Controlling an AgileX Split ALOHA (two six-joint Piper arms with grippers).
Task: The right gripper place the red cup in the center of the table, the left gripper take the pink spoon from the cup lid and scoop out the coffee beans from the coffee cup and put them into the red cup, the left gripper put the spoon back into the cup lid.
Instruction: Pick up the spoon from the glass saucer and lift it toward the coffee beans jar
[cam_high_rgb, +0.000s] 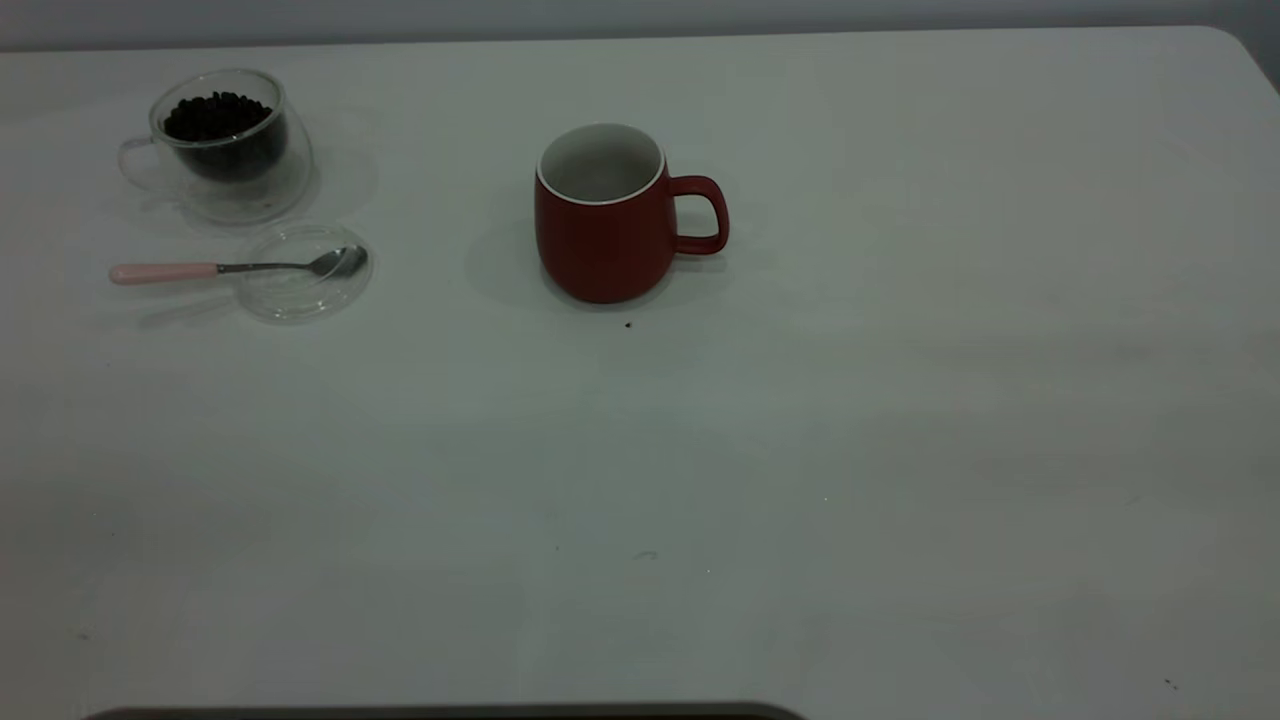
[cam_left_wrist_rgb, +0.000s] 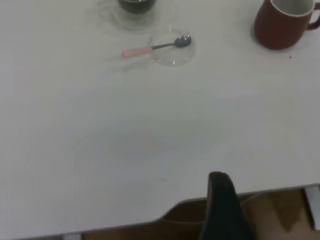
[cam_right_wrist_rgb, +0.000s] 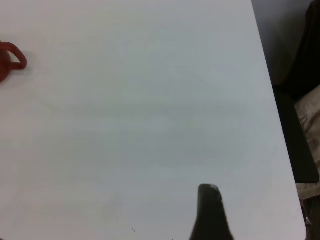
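Note:
The red cup (cam_high_rgb: 610, 235) stands upright near the middle of the table (cam_high_rgb: 850, 450), handle to the right, its white inside looking empty. It also shows in the left wrist view (cam_left_wrist_rgb: 281, 27); only its handle (cam_right_wrist_rgb: 11, 59) shows in the right wrist view. The coffee cup (cam_high_rgb: 232, 165) with coffee beans (cam_high_rgb: 218, 118) stands at the far left. In front of it the pink spoon (cam_high_rgb: 225, 268) lies with its bowl on the cup lid (cam_high_rgb: 300, 290). My left gripper (cam_left_wrist_rgb: 222, 210) hangs over the table's near edge, far from the spoon (cam_left_wrist_rgb: 150, 48). My right gripper (cam_right_wrist_rgb: 210, 215) hovers over bare table, right of the cup.
A tiny dark speck (cam_high_rgb: 628, 324) lies just in front of the red cup. The table's rounded corner (cam_high_rgb: 1240, 45) is at the back right. A dark strip (cam_high_rgb: 450, 712) runs along the front edge. Neither arm shows in the exterior view.

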